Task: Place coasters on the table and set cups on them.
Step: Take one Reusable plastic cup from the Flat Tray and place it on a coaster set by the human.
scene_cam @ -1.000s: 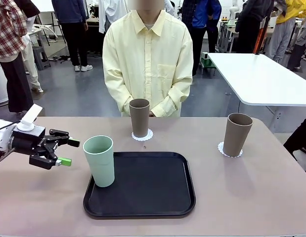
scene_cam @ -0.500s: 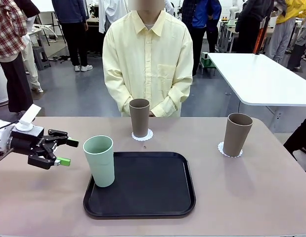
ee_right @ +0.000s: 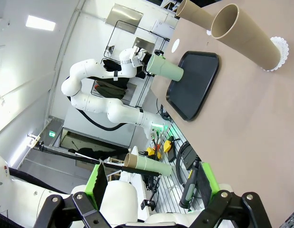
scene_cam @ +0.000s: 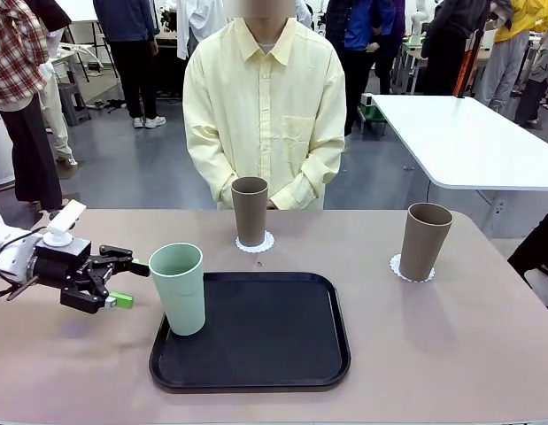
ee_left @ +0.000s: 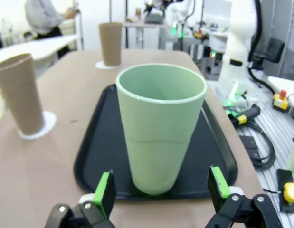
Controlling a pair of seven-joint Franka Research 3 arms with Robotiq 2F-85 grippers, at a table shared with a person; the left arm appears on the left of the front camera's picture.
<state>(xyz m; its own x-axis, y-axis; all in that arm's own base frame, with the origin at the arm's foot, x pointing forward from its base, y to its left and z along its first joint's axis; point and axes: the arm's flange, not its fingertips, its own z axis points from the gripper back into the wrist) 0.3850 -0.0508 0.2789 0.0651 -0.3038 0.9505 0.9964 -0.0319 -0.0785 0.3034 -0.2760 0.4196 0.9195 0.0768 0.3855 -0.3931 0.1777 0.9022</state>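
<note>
The left hand [scene_cam: 121, 282] is spread wide, empty, its 2 green pads [ee_left: 105, 187] flanking the mint cup [scene_cam: 178, 288] without touching it. That cup stands upright, mouth up, long axis vertical, on the black tray's [scene_cam: 256, 372] left side. The right hand [ee_right: 151, 187] is also wide open and holds nothing, up off the surface [scene_cam: 451, 345]. 2 brown cups stand upright on white coasters: 1 [scene_cam: 250, 211] before the person, 1 [scene_cam: 424, 241] far right.
</note>
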